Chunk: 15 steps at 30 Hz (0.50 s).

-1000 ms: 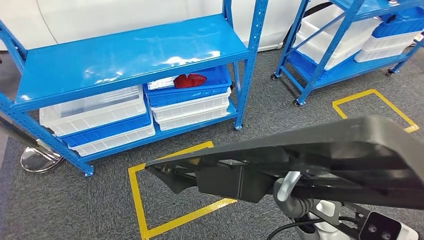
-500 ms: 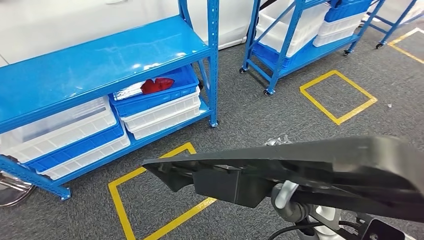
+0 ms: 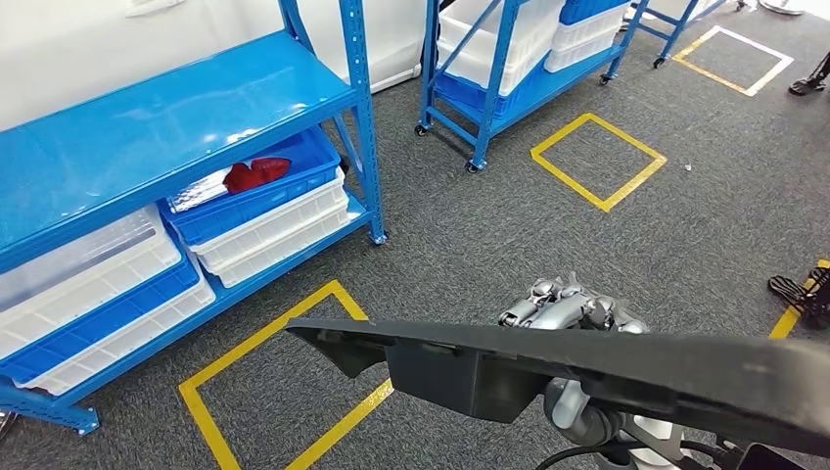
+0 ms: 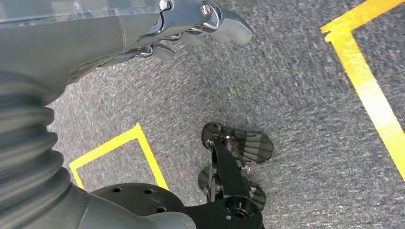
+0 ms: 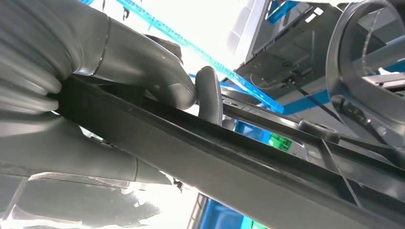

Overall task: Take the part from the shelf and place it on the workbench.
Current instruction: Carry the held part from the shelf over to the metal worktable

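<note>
Grey carpet [image 3: 470, 235] covers the floor, marked with yellow tape squares: one square outline [image 3: 284, 387] close in front of the robot, a second square outline [image 3: 597, 162] farther off beside a wheeled rack. Item: blue steel shelf [image 3: 176, 127] at the left of the head view, its upper deck bare and glossy. Lower level holds stacked white and blue bins [image 3: 98, 294]; the top blue bin [image 3: 259, 191] at the shelf's right end carries a red object [image 3: 256, 174], touching a pale ribbed piece just beside it. Item: second blue rack on casters [image 3: 509, 69], well apart from the first, loaded with white bins. Item: part [image 3: 587, 377], a long flat black plastic panel with a boxy block under its left half, held roughly level across the lower head view, above the carpet and away from both racks. Item: right hand [image 5: 157, 90], gripping the part; in the right wrist view its grey thumb lies over the panel's upper edge and a dark fingertip [image 5: 209, 93] presses beside it, with the palm beneath. Item: left hand [image 4: 191, 24], hanging over the carpet with its fingers loosely curled and nothing in them, as far as the left wrist view shows; probably the same silver hand seen just behind the panel in the head view [image 3: 568, 305]. Item: dark metal fixture [image 3: 805, 294] on the floor at the right edge.
</note>
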### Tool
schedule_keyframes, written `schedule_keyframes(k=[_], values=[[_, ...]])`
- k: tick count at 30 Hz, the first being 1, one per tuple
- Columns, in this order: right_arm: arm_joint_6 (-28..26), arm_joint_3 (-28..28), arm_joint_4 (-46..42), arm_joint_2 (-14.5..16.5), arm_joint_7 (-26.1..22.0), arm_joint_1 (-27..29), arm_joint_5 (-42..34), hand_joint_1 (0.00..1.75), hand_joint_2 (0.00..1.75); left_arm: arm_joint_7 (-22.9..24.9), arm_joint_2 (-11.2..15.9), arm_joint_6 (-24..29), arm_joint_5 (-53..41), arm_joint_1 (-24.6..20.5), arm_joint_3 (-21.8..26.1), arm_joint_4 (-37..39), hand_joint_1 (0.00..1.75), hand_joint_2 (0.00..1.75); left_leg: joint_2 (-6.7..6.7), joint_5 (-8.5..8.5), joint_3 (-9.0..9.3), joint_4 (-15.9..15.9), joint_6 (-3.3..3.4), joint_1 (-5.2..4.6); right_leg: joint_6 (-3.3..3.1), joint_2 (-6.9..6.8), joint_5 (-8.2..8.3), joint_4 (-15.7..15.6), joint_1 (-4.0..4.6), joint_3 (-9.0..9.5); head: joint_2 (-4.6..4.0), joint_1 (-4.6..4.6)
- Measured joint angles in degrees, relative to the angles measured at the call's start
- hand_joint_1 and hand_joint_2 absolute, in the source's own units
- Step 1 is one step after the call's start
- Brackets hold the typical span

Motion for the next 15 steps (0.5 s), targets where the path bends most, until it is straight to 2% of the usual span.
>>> schedule_keyframes(k=[1,2,4,5,6,8,9,10,11,12,13,15], values=[[0.3,0.0,-0.1,-0.1,0.0,-0.2,-0.1,1.75,1.75,0.0,0.0,0.3,0.0,0.0,0.0,0.0,0.00,1.75,0.47,-0.15,0.06,0.1,-0.28,-0.15,-0.36,-0.62,0.24,-1.8,0.21,0.87,0.00,-0.03],[0.6,0.0,-0.1,-0.1,0.0,-0.4,-0.3,1.75,1.75,-0.1,0.0,0.6,0.0,-0.1,0.0,0.0,0.00,1.75,0.96,-0.25,0.12,0.1,-0.56,-0.29,-0.72,-0.65,0.08,-2.2,0.43,0.89,0.00,-0.08],[1.0,-0.1,-0.1,-0.1,0.0,-0.6,-0.4,1.75,1.75,-0.6,0.0,0.9,-0.1,-0.2,0.0,0.0,0.00,1.75,1.65,-0.56,0.26,0.2,-1.14,-0.19,-1.33,0.69,0.33,-2.4,0.31,0.70,0.00,-0.10],[1.0,-0.1,-0.1,-0.1,0.0,-0.8,-0.5,1.75,1.75,-1.0,0.1,0.9,-0.2,-0.2,0.0,0.0,0.00,1.75,1.01,-1.19,0.11,0.9,-1.44,-0.07,-1.65,1.30,0.48,-2.5,0.17,0.71,0.00,-0.15],[1.1,-0.1,-0.2,-0.1,0.0,-0.9,-0.5,1.75,1.75,-1.2,0.1,0.8,-0.2,-0.2,0.0,0.0,0.00,1.75,-0.23,-2.49,-0.58,2.6,-1.73,0.09,-1.98,1.88,0.63,-2.7,0.02,0.74,0.00,-0.20],[1.0,-0.1,-0.2,-0.1,0.0,-1.1,-0.5,1.75,1.75,-1.5,0.3,0.6,-0.2,0.0,0.0,0.0,0.00,1.75,-3.21,-6.38,-3.67,9.7,-2.12,0.33,-2.40,3.10,0.81,-2.8,-0.06,0.69,-0.01,-0.38],[0.9,-0.1,-0.2,-0.2,0.0,-1.0,-0.6,1.75,1.75,-1.6,0.4,0.5,-0.2,0.1,0.0,0.0,0.00,1.75,-3.95,-8.01,-5.57,13.8,-2.22,0.37,-2.51,3.79,0.85,-2.8,-0.01,0.64,-0.01,-0.44],[0.8,-0.1,-0.2,-0.2,0.0,-0.9,-0.7,1.75,1.75,-1.8,0.5,0.5,-0.2,0.2,0.1,0.0,0.00,1.75,-4.24,-8.65,-6.92,16.6,-2.25,0.38,-2.54,4.57,0.86,-2.7,0.03,0.62,-0.01,-0.45],[0.8,-0.2,-0.2,-0.3,0.0,-0.7,-0.9,1.75,1.75,-2.0,0.6,0.4,-0.1,0.4,0.1,0.0,0.00,1.75,-4.36,-8.14,-7.42,17.3,-2.21,0.38,-2.55,5.35,0.87,-2.7,0.06,0.63,-0.01,-0.45],[0.8,-0.4,-0.2,-0.5,0.0,-0.6,-1.1,1.75,1.75,-2.2,0.7,0.4,-0.1,0.4,0.1,0.0,0.00,1.75,-4.46,-6.50,-6.86,15.7,-2.10,0.39,-2.53,6.14,0.86,-2.6,0.07,0.65,-0.01,-0.45],[0.8,-0.6,-0.2,-0.6,0.0,-0.5,-1.2,1.75,1.75,-2.4,0.8,0.3,0.0,0.4,0.2,0.0,0.00,1.75,-4.90,-4.18,-5.50,12.3,-1.93,0.40,-2.48,6.92,0.85,-2.5,0.07,0.67,-0.01,-0.45],[0.9,-0.9,-0.3,-0.8,0.0,-0.3,-1.3,1.75,1.75,-2.7,1.0,0.3,0.0,0.4,0.2,0.0,0.00,1.75,-7.58,-0.64,-2.41,4.6,-1.49,0.55,-2.14,8.37,0.83,-2.2,0.07,0.49,0.00,-0.43]])
